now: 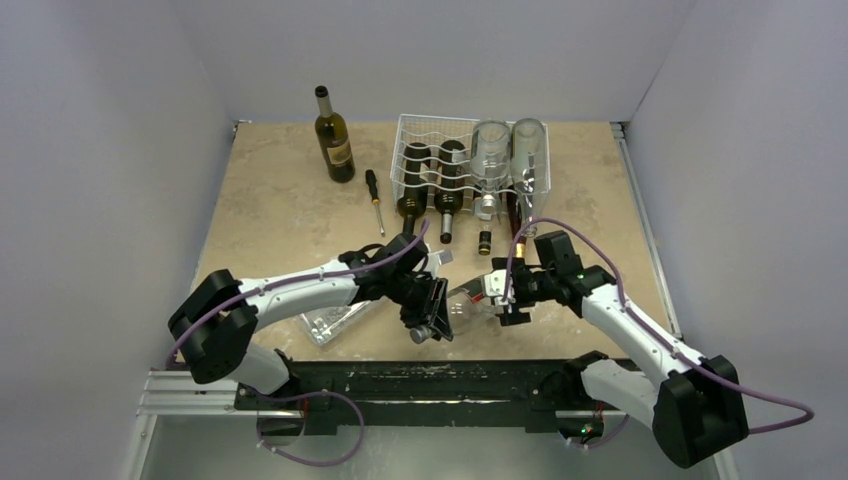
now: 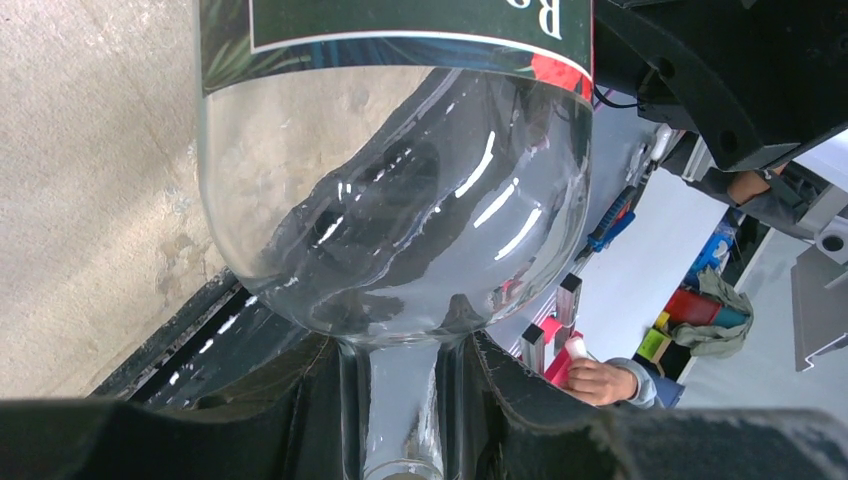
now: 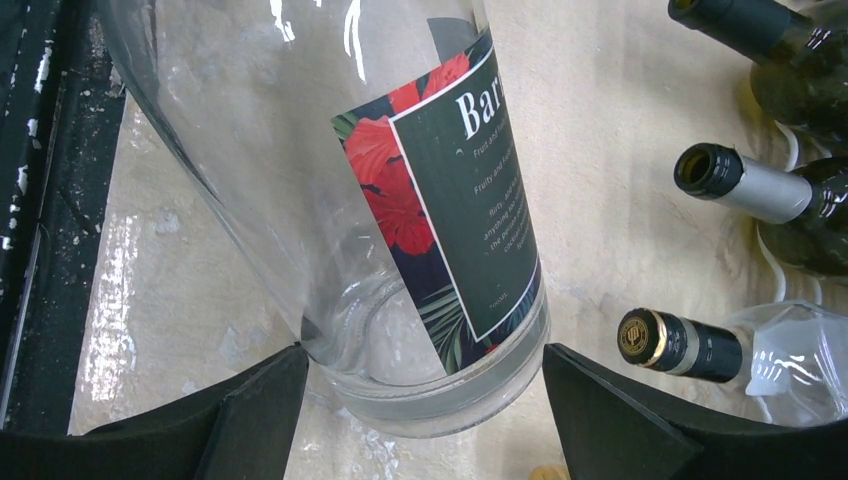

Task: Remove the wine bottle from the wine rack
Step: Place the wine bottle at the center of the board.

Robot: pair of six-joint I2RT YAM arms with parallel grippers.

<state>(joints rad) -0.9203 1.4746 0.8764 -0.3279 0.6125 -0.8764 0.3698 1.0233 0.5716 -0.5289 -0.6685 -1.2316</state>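
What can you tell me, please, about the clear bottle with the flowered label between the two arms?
The clear glass bottle looks empty and carries a dark label with red flowers and white lettering. It lies roughly on its side over the near part of the table, off the wine rack. The left tool is shut on its neck. The right tool has a finger on either side of its base; whether they press it is unclear.

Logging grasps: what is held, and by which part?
Clear glass floral-labelled bottle, held at its neck by the left gripper; right gripper straddles its base, grip unclear.
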